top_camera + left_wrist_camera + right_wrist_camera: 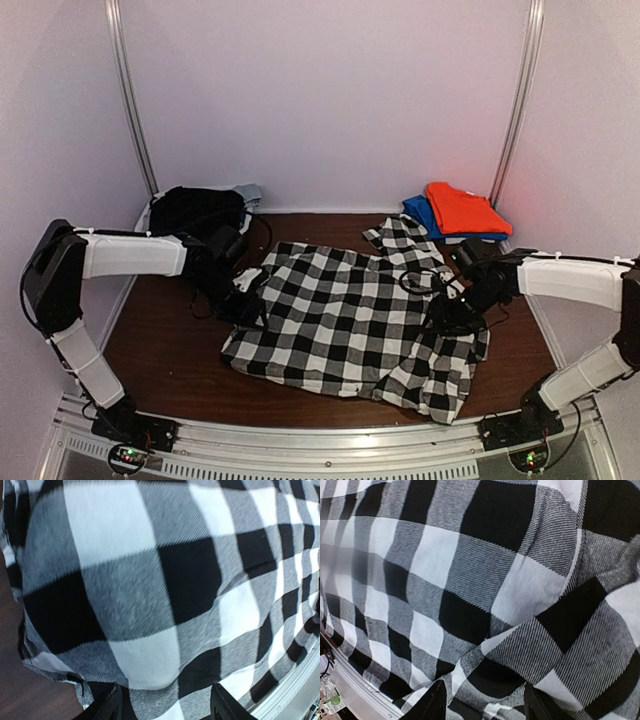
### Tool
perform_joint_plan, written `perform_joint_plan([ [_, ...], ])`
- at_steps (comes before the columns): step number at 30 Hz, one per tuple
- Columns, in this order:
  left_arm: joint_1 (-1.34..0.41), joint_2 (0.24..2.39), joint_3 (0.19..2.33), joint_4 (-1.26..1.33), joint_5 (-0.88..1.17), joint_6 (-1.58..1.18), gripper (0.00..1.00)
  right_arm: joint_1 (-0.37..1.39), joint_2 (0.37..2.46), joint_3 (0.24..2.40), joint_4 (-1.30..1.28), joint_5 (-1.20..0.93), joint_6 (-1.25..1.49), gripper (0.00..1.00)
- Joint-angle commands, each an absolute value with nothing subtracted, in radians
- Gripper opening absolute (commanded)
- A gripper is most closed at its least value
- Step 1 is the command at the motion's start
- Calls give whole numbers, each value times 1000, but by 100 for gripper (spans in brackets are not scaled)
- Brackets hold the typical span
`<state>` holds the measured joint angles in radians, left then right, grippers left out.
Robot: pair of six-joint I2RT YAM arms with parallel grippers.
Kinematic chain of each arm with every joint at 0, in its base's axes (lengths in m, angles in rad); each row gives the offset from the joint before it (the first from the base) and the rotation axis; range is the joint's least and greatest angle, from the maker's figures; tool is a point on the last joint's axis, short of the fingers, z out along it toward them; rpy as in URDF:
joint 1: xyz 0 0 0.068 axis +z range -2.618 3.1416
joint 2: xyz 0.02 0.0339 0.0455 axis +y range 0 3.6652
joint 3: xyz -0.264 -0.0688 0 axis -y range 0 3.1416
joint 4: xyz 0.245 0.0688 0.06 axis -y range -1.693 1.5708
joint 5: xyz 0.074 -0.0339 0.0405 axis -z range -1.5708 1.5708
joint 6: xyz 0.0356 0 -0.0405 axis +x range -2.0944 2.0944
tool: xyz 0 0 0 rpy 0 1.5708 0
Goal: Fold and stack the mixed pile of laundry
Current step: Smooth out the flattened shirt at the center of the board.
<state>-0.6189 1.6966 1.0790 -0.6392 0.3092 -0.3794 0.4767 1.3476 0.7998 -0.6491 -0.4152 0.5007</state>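
Top view: the checked shirt [350,320] lies spread on the bench [160,340]. Your left pincer [245,300] sits at its left edge, your right pincer [445,315] on its right side. The orange garment [465,208] lies at back right, the black garment [195,210] at back left.
Left wrist: fingers [107,707] stand apart with cloth bulging between; you cannot tell if it is pinched.
Right wrist: fingers [432,705] are spread over rumpled checks.

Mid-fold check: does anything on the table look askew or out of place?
The checked shirt lies skewed and rumpled: one sleeve sticks out toward the folded orange garment at the back right, and the near right corner is bunched over itself. The black garment sits unfolded at the back left.
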Motion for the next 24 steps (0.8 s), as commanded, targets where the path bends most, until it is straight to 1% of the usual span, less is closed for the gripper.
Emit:
perform_joint_plan([
  [1,-617,1674,964,-632,288,-407,60,463,1521,850,-542,-378,463,53],
  [4,-617,1642,884,-609,272,-457,59,448,1684,960,-507,-389,419,52],
  [7,-617,1639,852,-581,272,-504,59,439,1799,1157,-568,-388,355,52],
  [10,-615,1670,874,-562,269,-532,60,427,1829,1316,-622,-402,311,52],
  [12,-615,1694,917,-576,261,-539,62,413,1808,1383,-674,-413,289,53],
  [14,-615,1693,958,-584,263,-537,64,395,1747,1400,-708,-421,276,55],
  [16,-615,1670,991,-594,254,-532,68,360,1665,1371,-726,-402,284,61],
  [18,-615,1640,1029,-614,244,-527,74,292,1590,1327,-733,-380,299,66],
  [20,-615,1615,1058,-636,231,-518,77,207,1540,1282,-734,-353,304,69],
  [24,-614,1581,1101,-674,202,-507,83,71,1538,1241,-740,-351,283,70],
])
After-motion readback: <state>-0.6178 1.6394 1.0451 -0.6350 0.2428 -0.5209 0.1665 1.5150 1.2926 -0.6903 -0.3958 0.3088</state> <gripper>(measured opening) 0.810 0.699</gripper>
